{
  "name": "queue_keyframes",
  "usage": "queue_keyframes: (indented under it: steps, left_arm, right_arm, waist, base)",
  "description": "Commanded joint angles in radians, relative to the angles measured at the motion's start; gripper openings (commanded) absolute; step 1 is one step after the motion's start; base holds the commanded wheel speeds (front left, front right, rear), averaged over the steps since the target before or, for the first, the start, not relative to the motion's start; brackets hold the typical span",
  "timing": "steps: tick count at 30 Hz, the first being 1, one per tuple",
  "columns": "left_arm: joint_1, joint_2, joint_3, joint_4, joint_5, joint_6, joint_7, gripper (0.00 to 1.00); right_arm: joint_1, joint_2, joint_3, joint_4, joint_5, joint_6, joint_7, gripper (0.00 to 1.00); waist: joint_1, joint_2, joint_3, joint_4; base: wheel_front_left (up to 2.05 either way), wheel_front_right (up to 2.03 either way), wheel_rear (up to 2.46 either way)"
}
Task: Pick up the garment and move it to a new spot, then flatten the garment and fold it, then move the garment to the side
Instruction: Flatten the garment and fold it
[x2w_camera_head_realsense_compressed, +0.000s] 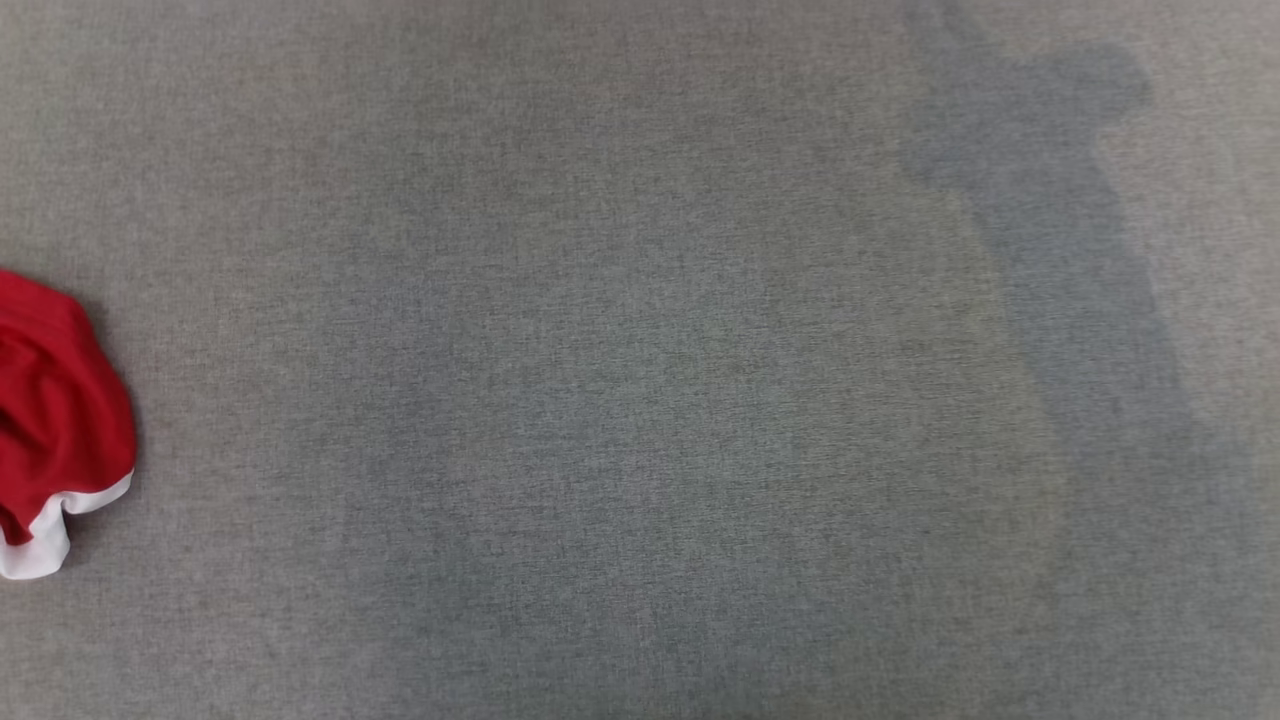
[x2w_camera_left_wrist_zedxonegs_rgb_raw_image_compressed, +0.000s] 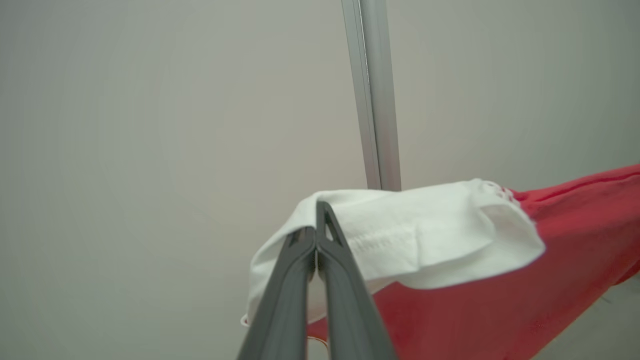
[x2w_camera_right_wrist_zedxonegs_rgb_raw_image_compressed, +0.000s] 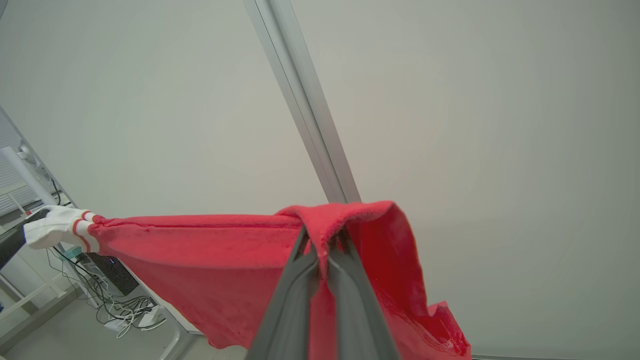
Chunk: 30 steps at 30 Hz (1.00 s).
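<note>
Before a pale wall (x2w_camera_right_wrist_zedxonegs_rgb_raw_image_compressed: 500, 125), the red garment (x2w_camera_right_wrist_zedxonegs_rgb_raw_image_compressed: 200, 260) stretches (a bunch shows left over the grey surface (x2w_camera_head_realsense_compressed: 640, 400)) from the left jaws, clamped on its white hem (x2w_camera_left_wrist_zedxonegs_rgb_raw_image_compressed: 425, 235), to the right jaws, clamped on red cloth.

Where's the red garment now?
In the wrist views, the garment hangs between the left gripper, shut on its white trim, and the right gripper, shut on its red edge.

Pinching the red garment (x2w_camera_right_wrist_zedxonegs_rgb_raw_image_compressed: 225, 260) tight between the dark fingers (x2w_camera_right_wrist_zedxonegs_rgb_raw_image_compressed: 292, 300), pulled sideways to a white cuff (x2w_camera_right_wrist_zedxonegs_rgb_raw_image_compressed: 52, 232), before a silver pole (x2w_camera_right_wrist_zedxonegs_rgb_raw_image_compressed: 300, 100).
</note>
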Motion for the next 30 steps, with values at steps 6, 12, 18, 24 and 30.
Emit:
queue_keyframes:
  steps: [6, 12, 18, 24, 30]
  left_arm:
    - [0.088, 0.006, -0.097, 0.046, -0.116, 0.0, 0.02, 0.0]
    - [0.252, 0.034, -0.186, 0.01, -0.221, 0.0, 0.044, 0.0]
    - [0.439, 0.106, -0.256, -0.078, -0.343, 0.0, 0.156, 0.0]
    - [0.613, 0.207, -0.31, -0.179, -0.433, 0.0, 0.301, 0.0]
    - [0.817, 0.335, -0.359, -0.356, -0.523, 0.029, 0.467, 0.0]
  right_arm:
    - [0.072, -0.051, 0.102, 0.02, 0.066, 0.002, -0.001, 0.0]
    - [0.226, -0.084, 0.205, 0.015, 0.147, 0.002, 0.063, 0.0]
    - [0.39, -0.116, 0.307, -0.006, 0.19, 0.002, 0.119, 0.0]
    - [0.529, -0.138, 0.371, -0.03, 0.221, 0.002, 0.152, 0.0]
    - [0.681, -0.165, 0.424, -0.069, 0.26, 0.002, 0.189, 0.0]
  waist:
    - [0.0, 0.0, 0.024, 0.036]
    - [0.0, 0.0, -0.011, 0.048]
    - [0.0, 0.0, -0.106, 0.042]
    - [0.0, 0.0, -0.218, 0.035]
    - [0.0, 0.0, -0.342, 0.022]
  base:
    - [0.0, 0.0, 0.0]
    - [0.0, 0.0, 0.0]
    - [0.0, 0.0, 0.0]
    - [0.0, 0.0, 0.0]
    - [0.0, 0.0, 0.0]
